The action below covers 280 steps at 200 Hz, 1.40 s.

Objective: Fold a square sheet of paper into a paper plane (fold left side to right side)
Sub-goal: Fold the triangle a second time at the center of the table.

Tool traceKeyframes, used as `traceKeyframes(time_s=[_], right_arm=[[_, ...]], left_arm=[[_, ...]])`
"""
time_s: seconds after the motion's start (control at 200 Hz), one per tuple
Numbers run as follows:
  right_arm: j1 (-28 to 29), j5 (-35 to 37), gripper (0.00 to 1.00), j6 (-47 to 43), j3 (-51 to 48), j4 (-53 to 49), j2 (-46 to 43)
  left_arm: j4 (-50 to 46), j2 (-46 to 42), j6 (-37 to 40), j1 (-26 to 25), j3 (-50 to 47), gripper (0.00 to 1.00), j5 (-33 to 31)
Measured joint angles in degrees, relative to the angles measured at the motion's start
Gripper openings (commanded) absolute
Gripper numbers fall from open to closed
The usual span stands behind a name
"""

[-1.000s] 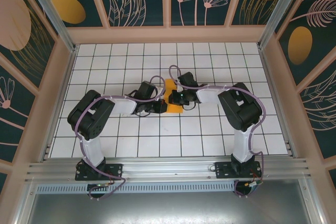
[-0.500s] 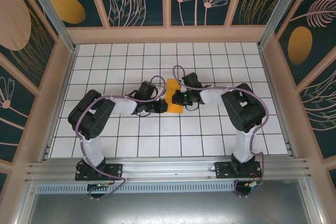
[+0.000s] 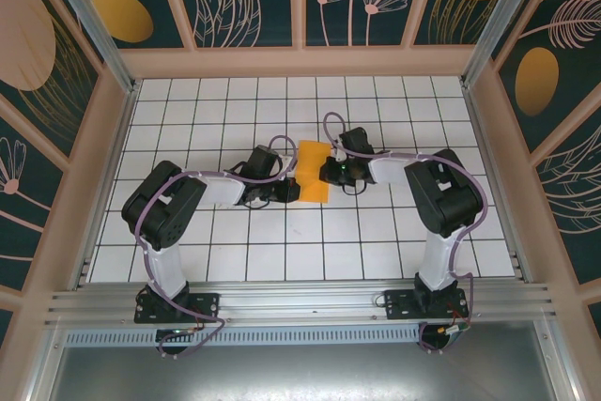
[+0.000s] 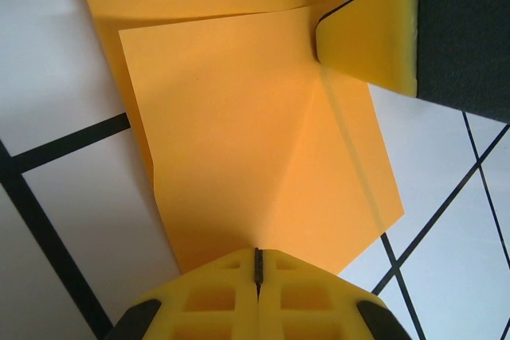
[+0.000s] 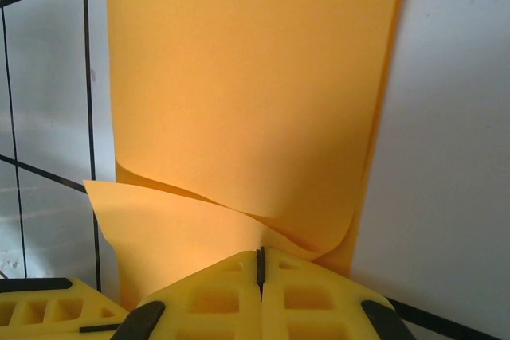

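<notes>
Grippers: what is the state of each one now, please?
Left gripper: closed, tips on the paper; grip cannot be told.
Right gripper: closed, tips on the paper; grip cannot be told.

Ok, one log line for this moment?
paper: partly folded, top layer curled | left fingers: shut at its edge | right fingers: shut at its edge

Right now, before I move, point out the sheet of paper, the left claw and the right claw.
square sheet of paper [image 3: 314, 185], top view, on its bare orange middle.
left claw [image 4: 256, 256], left wrist view, seam between its shut fingertips.
right claw [image 5: 260, 254], right wrist view, seam between its shut fingertips.
</notes>
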Motion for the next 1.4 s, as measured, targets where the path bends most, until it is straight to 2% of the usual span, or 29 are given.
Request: traceKeyframes(time_s=[0.245, 0.385, 0.55, 0.911, 1.181, 1.401], right_arm=[[1.2, 1.3, 0.00, -0.9, 0.4, -0.3, -4.6], [3.8, 0.5, 0.00, -0.8, 2.1, 0.7, -2.4], [4.1, 0.7, 0.00, -0.8, 2.7, 0.5, 0.8], [0.7, 2.6, 0.00, -1.1, 2.5, -0.6, 1.6], [-1.5, 1.2, 0.00, -2.2, 2.0, -0.4, 1.5], [-3.1, 2.7, 0.00, -2.8, 1.4, -1.2, -2.0]], left_arm=[[0.6, 0.0, 0.0, 0.0, -0.3, 0.01, 0.0], [0.6, 0.0, 0.0, 0.0, -0.3, 0.01, 0.0], [0.6, 0.0, 0.0, 0.0, -0.3, 0.01, 0.0], [0.6, 0.0, 0.0, 0.0, -0.3, 0.01, 0.0], [0.6, 0.0, 0.0, 0.0, -0.3, 0.01, 0.0], [0.9, 0.0, 0.0, 0.0, -0.3, 0.01, 0.0]])
